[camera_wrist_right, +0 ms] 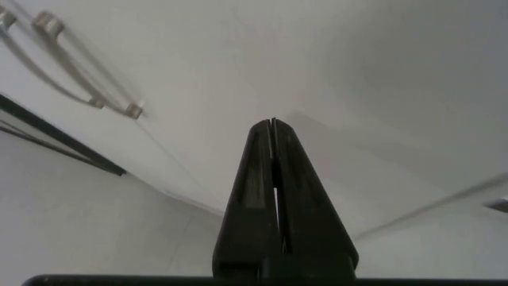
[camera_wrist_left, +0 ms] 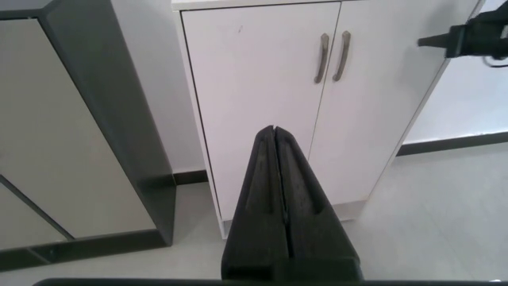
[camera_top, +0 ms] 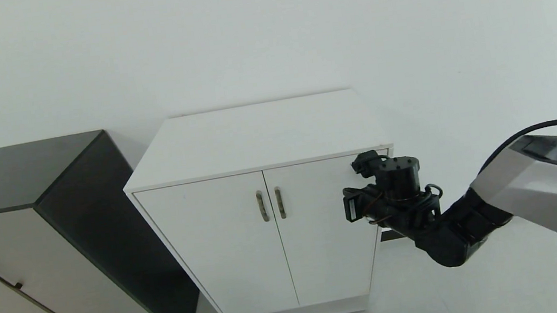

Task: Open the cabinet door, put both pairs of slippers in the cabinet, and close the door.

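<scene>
Black right gripper (camera_wrist_right: 274,127), fingers pressed together, sat three o'clock of grey bar handle (camera_top: 280,202) on white wooden cabinet (camera_top: 255,138); unopened, it might skid off.

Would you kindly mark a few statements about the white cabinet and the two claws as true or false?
1. Both doors of the white cabinet are closed. True.
2. The right claw grips one of the door handles. False: it is shut on nothing and sits before the right door, off to the side of the handles.
3. The left claw is shut. True.
4. The dark cabinet stands to the white cabinet's right. False: it stands to its left, as the robot faces it.
5. The door handles sit at the doors' outer edges. False: they sit side by side at the middle.
</scene>
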Motion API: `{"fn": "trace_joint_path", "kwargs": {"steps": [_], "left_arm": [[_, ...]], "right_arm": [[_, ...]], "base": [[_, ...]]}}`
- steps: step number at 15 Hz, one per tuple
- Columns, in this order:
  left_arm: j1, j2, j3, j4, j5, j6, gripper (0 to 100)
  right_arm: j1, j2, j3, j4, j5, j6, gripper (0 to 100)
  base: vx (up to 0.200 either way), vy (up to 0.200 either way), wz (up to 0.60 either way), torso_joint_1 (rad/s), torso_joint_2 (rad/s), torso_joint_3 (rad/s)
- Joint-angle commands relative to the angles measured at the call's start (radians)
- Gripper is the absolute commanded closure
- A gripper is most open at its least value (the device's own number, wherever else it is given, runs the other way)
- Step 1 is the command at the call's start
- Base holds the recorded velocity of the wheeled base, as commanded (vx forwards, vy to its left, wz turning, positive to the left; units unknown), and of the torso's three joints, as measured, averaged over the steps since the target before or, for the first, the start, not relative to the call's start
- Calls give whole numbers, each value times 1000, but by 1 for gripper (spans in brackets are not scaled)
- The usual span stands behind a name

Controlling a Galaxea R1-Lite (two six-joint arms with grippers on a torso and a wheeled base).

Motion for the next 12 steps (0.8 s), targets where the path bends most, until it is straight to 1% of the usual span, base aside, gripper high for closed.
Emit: {"fn": "trace_joint_path", "kwargs": {"steps": [1,4,5,6,7,10,11,12], "left_arm": [[0,0,0,0,0,1,100],[0,0,0,0,-1,1,100],[0,0,0,0,-1,1,100],[0,0,0,0,-1,1,100],[0,0,0,0,-1,1,100],[0,0,0,0,-1,1,100],[0,0,0,0,0,1,100],[0,0,0,0,0,1,100]], "right_arm": [[2,-194,166,-12,-41,1,100],[1,-408,344,-22,-56,-2,100],[1,-429,365,-22,-65,-2,100],[-15,-546,482,-22,-138,-4,100],[-22,-621,560,-22,-159,-5,100],[-71,-842,773,-20,-162,-51,100],[-76,-905,816,-14,-162,-63,100],[-88,-1000,871,21,-164,-85,100]], "base": [[0,0,0,0,0,0],[0,0,0,0,0,0],[0,0,0,0,0,0],[0,0,0,0,0,0],[0,0,0,0,0,0],[0,0,0,0,0,0],[0,0,0,0,0,0],[0,0,0,0,0,0]]}}
